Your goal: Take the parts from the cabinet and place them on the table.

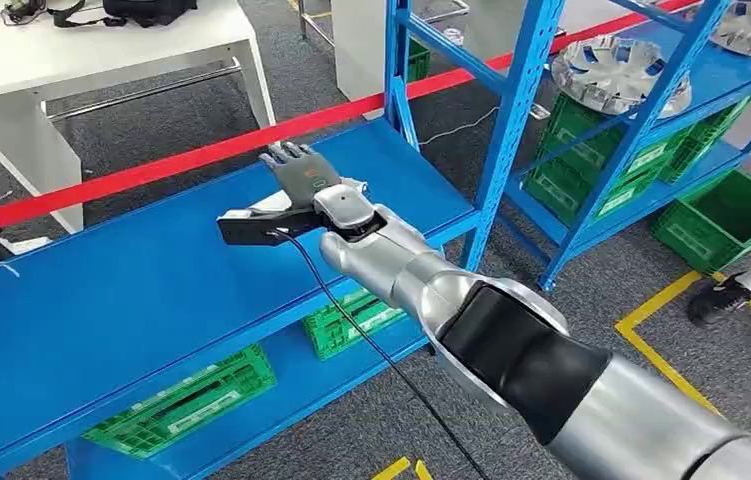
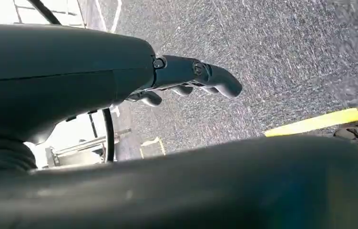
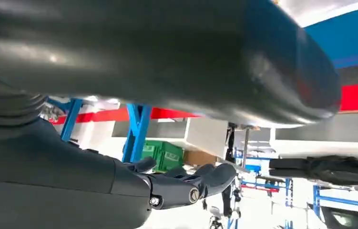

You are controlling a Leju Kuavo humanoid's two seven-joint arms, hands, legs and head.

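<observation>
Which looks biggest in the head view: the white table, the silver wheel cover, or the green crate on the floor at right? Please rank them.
1. white table, cut off by the frame
2. green crate and silver wheel cover: alike, too close to rank.

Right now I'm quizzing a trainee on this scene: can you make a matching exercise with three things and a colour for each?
Things:
1. crates
2. shelf top
3. tape barrier

Colours:
A. red
B. green
C. blue

Pairs: 1-B, 2-C, 3-A
</observation>
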